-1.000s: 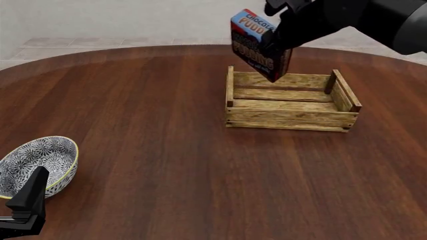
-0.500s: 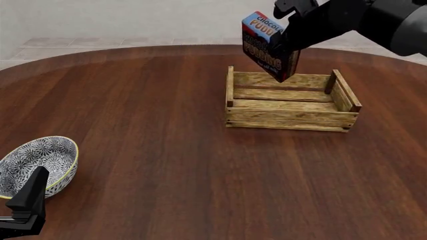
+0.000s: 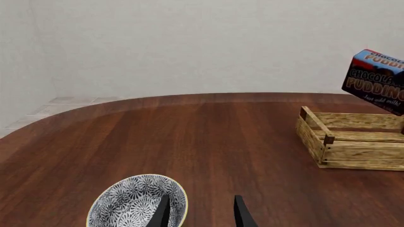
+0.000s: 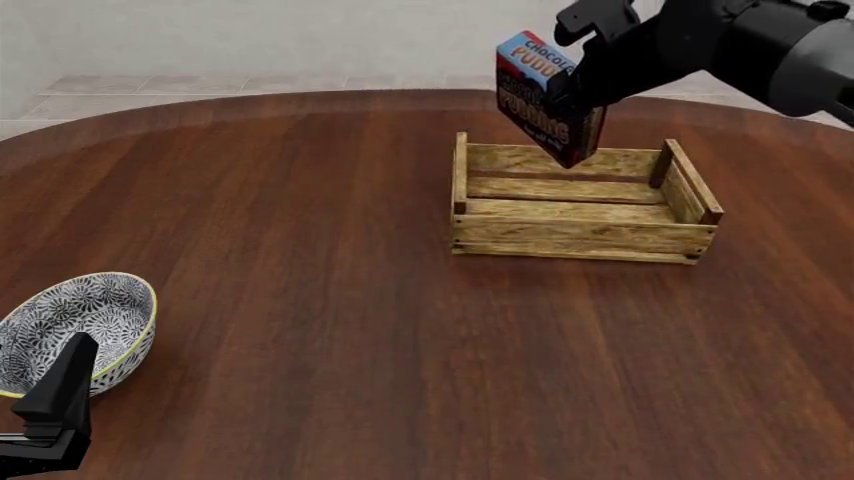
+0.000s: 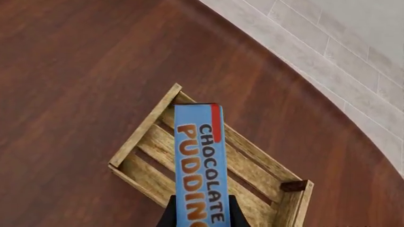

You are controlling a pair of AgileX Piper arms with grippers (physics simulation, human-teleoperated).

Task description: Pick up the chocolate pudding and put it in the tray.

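Since the earlier frames, nothing has been shifted at the near edge: the left gripper [image 4: 54,415] is parked beside the patterned bowl [image 4: 74,330], its fingers seen spread apart in its own wrist view. Farther out, the chocolate pudding [image 4: 545,98] has been carried rightward, from over the left end of the tray [image 4: 585,236] toward its middle. The carton is pinched between the fingers of the right gripper [image 5: 199,215] and is held tilted, clear of the wood, above the tray's far wall.

The carry phase is judged nearly finished; lowering and release remain. For a clean placement, the carton should be brought a little toward the near side so that it hangs over the slatted floor, not the far rail, as the right wrist view suggests it sits close to one end. The tilt is best reduced before descent. Release should be delayed until the lower edge is near the slats, so that tumbling over the shallow wall is avoided.
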